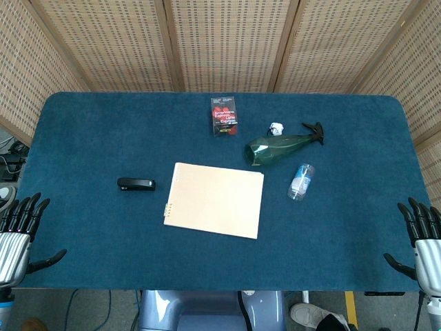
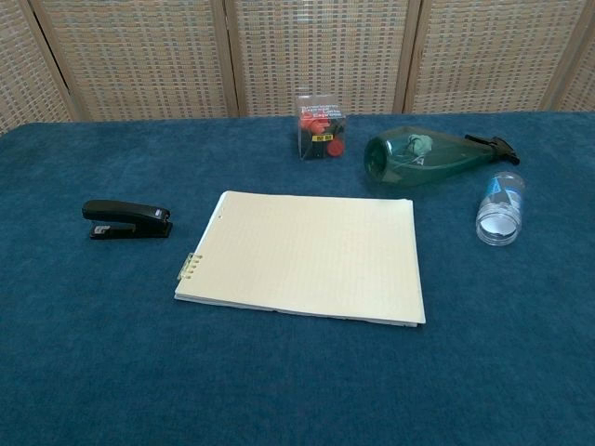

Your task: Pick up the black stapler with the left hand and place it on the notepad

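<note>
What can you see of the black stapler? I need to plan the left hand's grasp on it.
The black stapler is a small desk model with a glossy, plastic-looking top arm and a paler metal strip showing beneath it. It looks closed and lies flat on its base on the blue table cover, lengthwise left to right, just left of the notepad with a clear gap between. Nothing touches it; the left hand sits apart at the table's near edge.

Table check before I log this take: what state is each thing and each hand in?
Stapler: closed, flat on the cloth, left of the pad, untouched.
Notepad: open, lying flat, nothing on it.
Spray bottle: on its side.
Small bottle: on its side.
Clear box: upright.
Left hand: open, at the table edge.
Right hand: open, at the table edge.
</note>
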